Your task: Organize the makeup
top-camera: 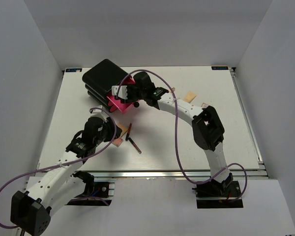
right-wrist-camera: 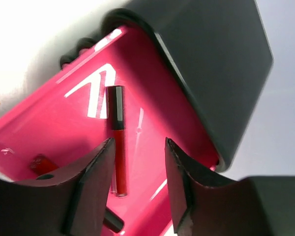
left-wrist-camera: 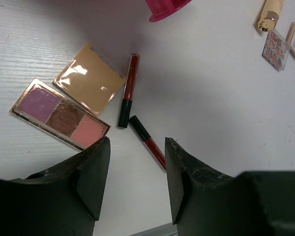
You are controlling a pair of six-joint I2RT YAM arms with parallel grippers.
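Note:
In the left wrist view, a three-colour eyeshadow palette point(left-wrist-camera: 59, 114), a tan compact point(left-wrist-camera: 90, 84) and two dark-and-red pencils point(left-wrist-camera: 129, 91) point(left-wrist-camera: 148, 142) lie on the white table. My left gripper point(left-wrist-camera: 137, 147) is open and empty just above them; in the top view it point(top-camera: 112, 132) hovers beside the pencils point(top-camera: 134, 144). My right gripper point(right-wrist-camera: 137, 162) is open over the pulled-out pink drawer point(right-wrist-camera: 64, 123), where two dark-and-red pencils lie free. In the top view it point(top-camera: 124, 93) is at the drawer point(top-camera: 117, 103).
The big black box point(top-camera: 104, 76) stands at the back left. A beige tube with a gold cap point(left-wrist-camera: 269, 14) and two small square palettes point(left-wrist-camera: 277, 43) lie to the right. A tan item point(top-camera: 189, 97) lies right of the right arm.

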